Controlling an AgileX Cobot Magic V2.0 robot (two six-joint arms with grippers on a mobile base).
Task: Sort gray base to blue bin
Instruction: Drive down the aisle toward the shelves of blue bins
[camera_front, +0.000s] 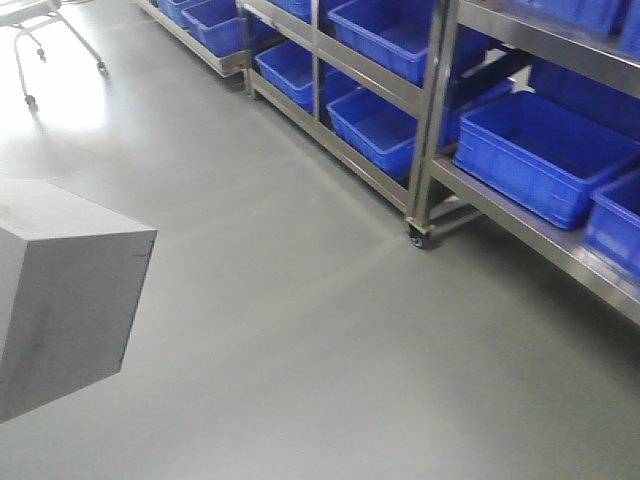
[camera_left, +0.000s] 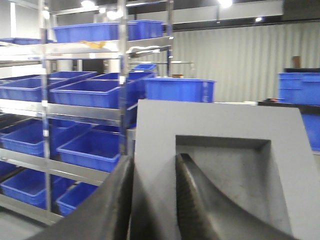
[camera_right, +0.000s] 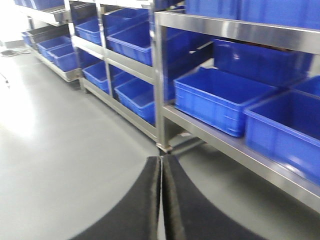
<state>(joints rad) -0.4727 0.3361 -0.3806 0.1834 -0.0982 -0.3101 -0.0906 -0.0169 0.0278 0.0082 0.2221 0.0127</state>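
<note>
The gray base (camera_left: 160, 130) fills the left wrist view, its darker square recess facing the camera. My left gripper (camera_left: 155, 165) is shut on the base's wall, one finger outside it and the other finger (camera_left: 192, 195) inside the recess. In the front view the gray base (camera_front: 60, 300) hangs above the floor at the left edge. My right gripper (camera_right: 161, 162) is shut with nothing in it, held over the gray floor. Blue bins (camera_front: 545, 150) sit on the steel shelves, one blue bin (camera_right: 220, 97) on the lowest shelf near the right gripper.
Steel racks on castors (camera_front: 418, 236) run along the right side, each shelf loaded with blue crates. A white wheeled frame (camera_front: 40, 40) stands at the far left. Stacked blue crates (camera_left: 299, 90) stand by the corrugated back wall. Gray floor (camera_front: 300, 330) lies between me and the racks.
</note>
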